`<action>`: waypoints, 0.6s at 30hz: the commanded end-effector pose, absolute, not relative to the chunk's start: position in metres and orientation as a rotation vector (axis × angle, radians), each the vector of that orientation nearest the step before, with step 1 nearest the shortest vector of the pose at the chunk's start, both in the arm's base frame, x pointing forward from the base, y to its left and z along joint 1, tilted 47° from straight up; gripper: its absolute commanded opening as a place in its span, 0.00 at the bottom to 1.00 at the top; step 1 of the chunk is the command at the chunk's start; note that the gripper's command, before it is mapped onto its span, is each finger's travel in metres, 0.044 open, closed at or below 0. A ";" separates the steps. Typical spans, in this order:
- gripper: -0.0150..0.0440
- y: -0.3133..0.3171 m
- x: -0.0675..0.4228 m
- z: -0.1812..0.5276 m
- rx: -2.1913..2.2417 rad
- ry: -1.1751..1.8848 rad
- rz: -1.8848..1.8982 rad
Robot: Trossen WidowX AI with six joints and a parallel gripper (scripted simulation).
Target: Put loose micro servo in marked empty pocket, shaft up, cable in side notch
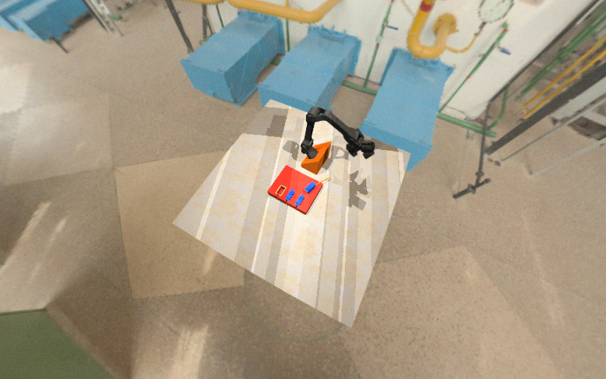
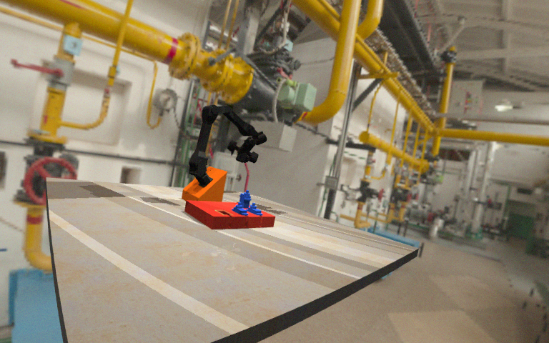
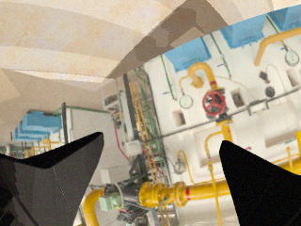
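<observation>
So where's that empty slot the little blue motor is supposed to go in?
In the top view, the marked pocket sits at the left end of the red deck, left of two seated blue servos; the loose servo lies toward the right.

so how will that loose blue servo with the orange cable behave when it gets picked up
The small blue box-shaped servo on the red deck probably lifts stiff and light. Its thin orange cable trails off the deck edge, so it will likely dangle and may snag. The open end effector holds nothing.
</observation>
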State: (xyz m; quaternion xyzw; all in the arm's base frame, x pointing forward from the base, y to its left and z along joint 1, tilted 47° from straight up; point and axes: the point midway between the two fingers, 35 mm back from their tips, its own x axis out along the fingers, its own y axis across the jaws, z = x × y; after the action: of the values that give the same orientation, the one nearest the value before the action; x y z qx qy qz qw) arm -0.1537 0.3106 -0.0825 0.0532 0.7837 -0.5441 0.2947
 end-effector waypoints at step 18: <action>1.00 0.309 -0.102 -0.092 0.028 2.221 -0.841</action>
State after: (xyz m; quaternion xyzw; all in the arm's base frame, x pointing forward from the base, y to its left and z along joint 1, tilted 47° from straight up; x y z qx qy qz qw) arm -0.1129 0.3116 -0.0912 0.0236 0.8577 -0.3701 0.3560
